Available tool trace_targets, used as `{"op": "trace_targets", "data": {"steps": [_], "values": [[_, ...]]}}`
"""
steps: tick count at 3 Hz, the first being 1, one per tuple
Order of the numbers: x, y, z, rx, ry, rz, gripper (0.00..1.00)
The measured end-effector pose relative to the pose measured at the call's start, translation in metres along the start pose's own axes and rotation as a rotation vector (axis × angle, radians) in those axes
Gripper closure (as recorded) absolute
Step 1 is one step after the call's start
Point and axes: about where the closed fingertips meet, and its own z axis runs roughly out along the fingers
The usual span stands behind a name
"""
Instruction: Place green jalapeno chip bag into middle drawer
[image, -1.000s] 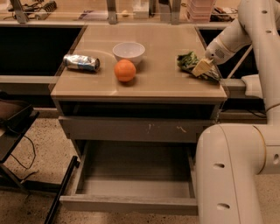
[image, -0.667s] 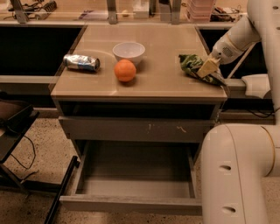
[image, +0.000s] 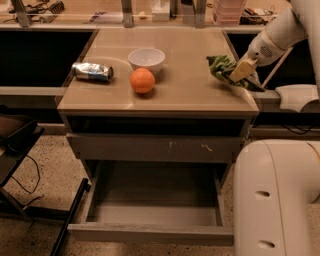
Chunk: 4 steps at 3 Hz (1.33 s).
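The green jalapeno chip bag (image: 219, 66) is held crumpled just above the right edge of the tan counter top (image: 165, 95). My gripper (image: 243, 76) comes in from the right and is shut on the bag's right end, with a tan finger (image: 240, 70) lying over it. The middle drawer (image: 152, 234) is pulled out at the bottom of the cabinet, and its smooth grey tray (image: 155, 200) holds nothing. It sits below and left of the gripper.
A crushed silver-blue can (image: 93, 72), an orange (image: 142, 80) and a white bowl (image: 146, 59) sit on the counter's left half. A closed drawer front with pale scratches (image: 155, 147) is above the open drawer. My white base (image: 277, 195) stands right of it. A dark stand (image: 15, 145) is at the left.
My gripper has shifted slightly to the right and the bag has shifted right with it, changing shape a little. The can, orange, bowl and drawer have not moved.
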Motion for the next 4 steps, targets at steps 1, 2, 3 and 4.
{"op": "trace_targets", "data": {"steps": [1,2,3,4], "values": [[0.014,0.013,-0.071,0.063,-0.011,0.032,1.00],[0.031,0.038,-0.138,0.123,-0.031,0.036,1.00],[0.054,0.075,-0.200,0.198,-0.080,0.042,1.00],[0.057,0.104,-0.224,0.216,-0.101,0.040,1.00]]}}
